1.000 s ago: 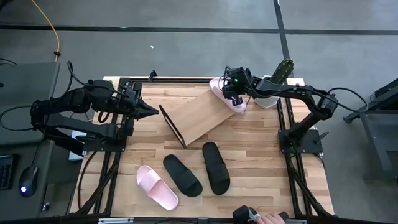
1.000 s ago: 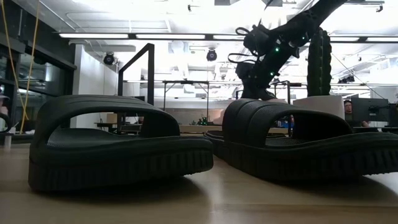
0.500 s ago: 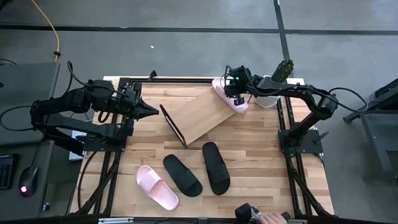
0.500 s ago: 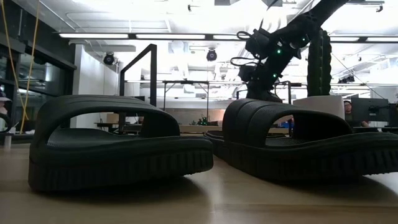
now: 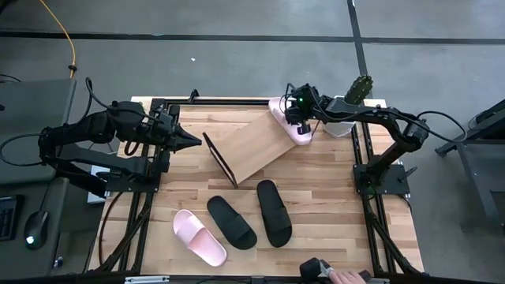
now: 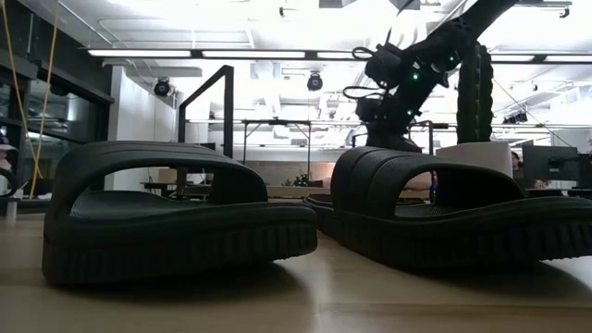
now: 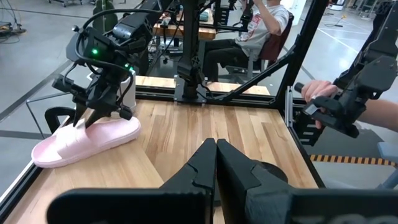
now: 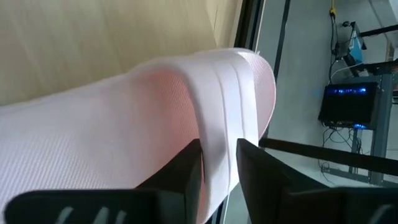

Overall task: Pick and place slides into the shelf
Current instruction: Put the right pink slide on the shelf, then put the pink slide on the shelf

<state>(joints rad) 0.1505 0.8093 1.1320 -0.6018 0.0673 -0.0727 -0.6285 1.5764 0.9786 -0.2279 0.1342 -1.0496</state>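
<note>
One pink slide (image 5: 286,118) lies at the shelf's (image 5: 252,147) two-o'clock end; the right gripper (image 5: 301,123) straddles its strap, fingers seemingly parted, though the toe is hidden. Left gripper (image 5: 192,141) clenched.

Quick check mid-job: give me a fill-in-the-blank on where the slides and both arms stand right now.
The right gripper is at the strap of a pale ____ slide by the slanted light-wood shelf.
On the tabletop, ____ black slides lie beside the other pale slide.
The left gripper waits with its fingers ____.

Missing words: pink; two; shut
</note>
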